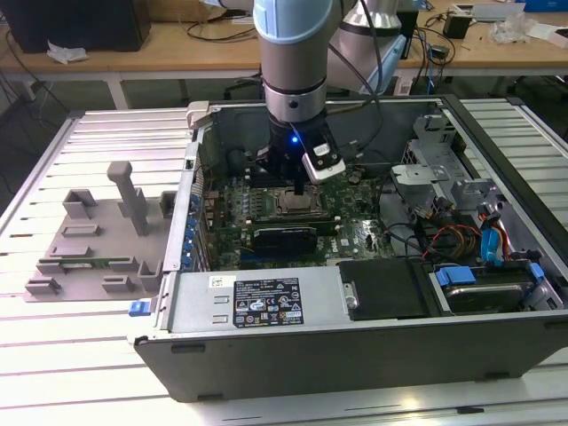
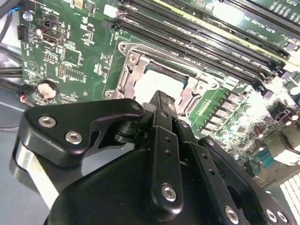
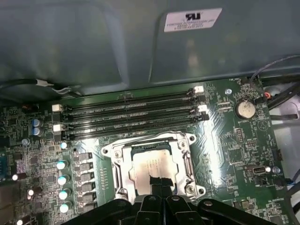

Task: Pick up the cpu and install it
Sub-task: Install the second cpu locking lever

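1. Nearest the exterior camera, the computer case's (image 1: 355, 355) grey front wall is facing me, and it is carrying a white sticker (image 1: 266, 303) on its power-supply cover; the print on it is too small for me to make out, and I am leaving the marks unread.
2. Behind that wall the green motherboard (image 1: 355, 235) is lying flat inside the open case, and the arm is standing straight down over its middle.
3. The gripper (image 1: 300, 188) is hanging just above the socket (image 3: 119, 154), its black fingers (image 3: 159, 181) drawn together into a narrow tip in both wrist views.
4. The cpu (image 3: 152, 169) is sitting inside the metal frame of the socket, its silver-grey top showing square between the frame's sides in the first wrist view.
5. The fingertips are meeting over the near edge of the chip; they may be touching its top or pinching its rim, but I cannot tell which from here.
6. Going by this, I judge the picking-up to be done and the chip to be seated or very nearly so; any closing of the frame seems to be what is left.
7. In the exterior view's left, a grey holder tray (image 1: 98, 240) is resting on the table outside the case, well apart from the arm.
8. Another white label (image 3: 193, 19) is sticking to the case wall beyond the four black memory slots (image 3: 131, 115).
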Robot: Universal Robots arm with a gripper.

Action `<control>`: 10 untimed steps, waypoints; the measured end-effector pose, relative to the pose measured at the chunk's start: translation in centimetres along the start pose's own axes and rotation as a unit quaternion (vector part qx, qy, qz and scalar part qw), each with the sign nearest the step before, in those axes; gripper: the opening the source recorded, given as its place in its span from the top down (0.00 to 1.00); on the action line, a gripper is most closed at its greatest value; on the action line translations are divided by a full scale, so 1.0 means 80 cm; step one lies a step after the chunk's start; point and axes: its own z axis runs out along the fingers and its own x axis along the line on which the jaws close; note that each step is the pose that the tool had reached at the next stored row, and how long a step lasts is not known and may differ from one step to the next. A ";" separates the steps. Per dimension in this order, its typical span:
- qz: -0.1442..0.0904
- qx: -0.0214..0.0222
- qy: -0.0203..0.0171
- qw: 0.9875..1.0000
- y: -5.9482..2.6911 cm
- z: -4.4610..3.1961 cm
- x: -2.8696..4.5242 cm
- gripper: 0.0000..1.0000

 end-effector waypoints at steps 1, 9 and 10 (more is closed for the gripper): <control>0.000 0.001 0.000 1.000 0.000 -0.0020 0.0000 0.89; 0.000 0.001 0.000 1.000 0.001 -0.0021 0.0000 0.89; 0.000 0.001 0.000 1.000 0.001 -0.0022 0.0000 0.89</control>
